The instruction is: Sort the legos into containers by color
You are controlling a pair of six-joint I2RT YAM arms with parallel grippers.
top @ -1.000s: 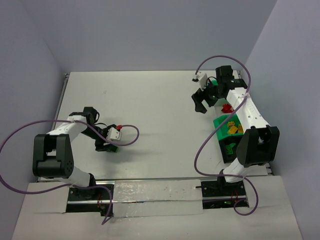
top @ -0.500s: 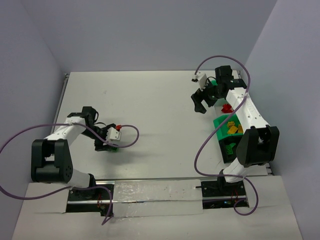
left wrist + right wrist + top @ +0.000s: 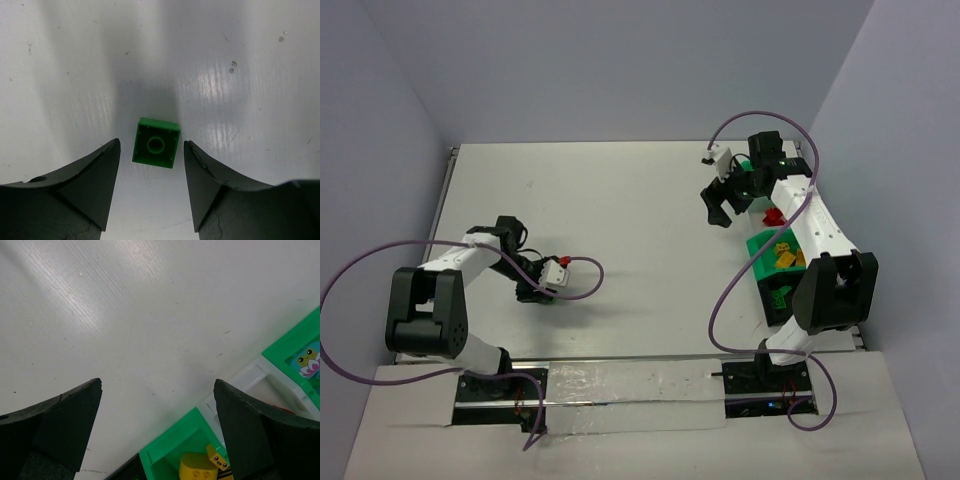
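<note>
Hanging over the green lego (image 3: 156, 143), the left gripper (image 3: 151, 142) held its jaws apart, one on each side of it, not touching, likely to pinch it. Far from that lego, the right gripper (image 3: 158, 384) gaped empty by the containers (image 3: 170, 446).

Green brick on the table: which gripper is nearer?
Left. The left gripper has its fingers either side of the green brick, not touching; the right gripper hangs across the table beside the containers.

Bright, even overhead light with soft, faint shadows in the overview, which is sharp. Wrist views show streaky glare on the white surface (image 3: 240, 90). A grey shadow patch falls around the green brick (image 3: 156, 143).
</note>
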